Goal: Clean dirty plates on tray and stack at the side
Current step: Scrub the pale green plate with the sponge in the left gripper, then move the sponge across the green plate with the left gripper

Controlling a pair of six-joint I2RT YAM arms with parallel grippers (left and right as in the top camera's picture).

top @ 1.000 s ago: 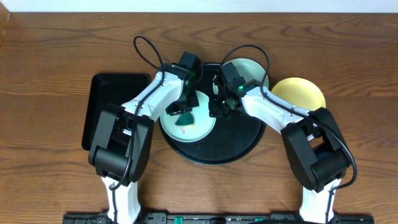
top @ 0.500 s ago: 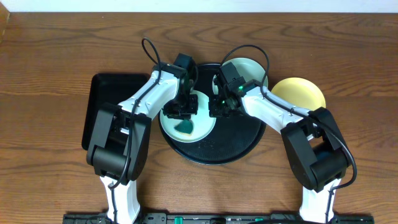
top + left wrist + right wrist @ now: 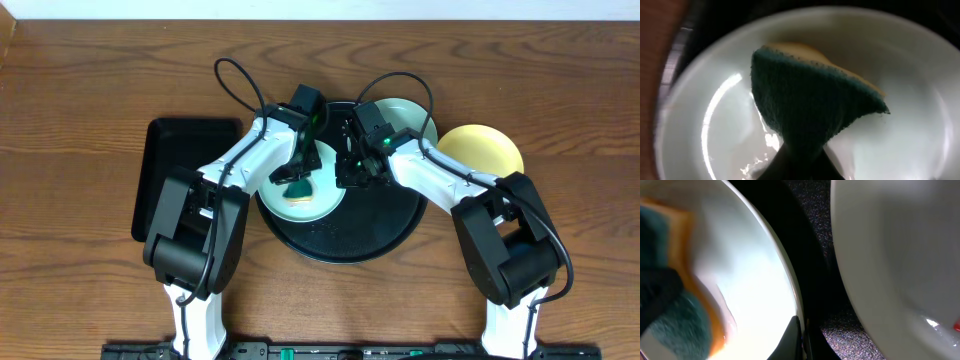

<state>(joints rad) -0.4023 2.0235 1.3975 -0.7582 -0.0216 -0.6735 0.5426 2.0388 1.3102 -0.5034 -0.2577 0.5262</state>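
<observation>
We see the left gripper (image 3: pixel 297 178) over the near aqua plate (image 3: pixel 322 203), which lies in the left part of the round black tray (image 3: pixel 385 228). Its jaws are clamped on a teal sponge (image 3: pixel 299 188). In the left wrist view the sponge (image 3: pixel 810 100) fans out from the pinch, green face toward us and a yellow layer along its far edge, over the plate's wet, shining bowl (image 3: pixel 905 65). Half a second ago the sponge lay lower on this plate and the left wrist sat further left. Now the wrist is swung back toward the tray's middle and the sponge has drawn up the plate, much as they stood a full second ago. The right gripper (image 3: pixel 348 175) has not shifted. Its jaws are nearly together on the right rim of the same plate, and the right wrist view shows the rim (image 3: pixel 785 285) running into the dark tips (image 3: pixel 801 337). The far aqua plate (image 3: pixel 405 112) stays at the tray's upper right edge, and we can make out a red mark (image 3: pixel 956 326) on it. The yellow plate (image 3: pixel 485 150) rests on the counter (image 3: pixel 90 280) just right of the tray, where it was. A rectangular black tray (image 3: pixel 180 170) lies on the left.
</observation>
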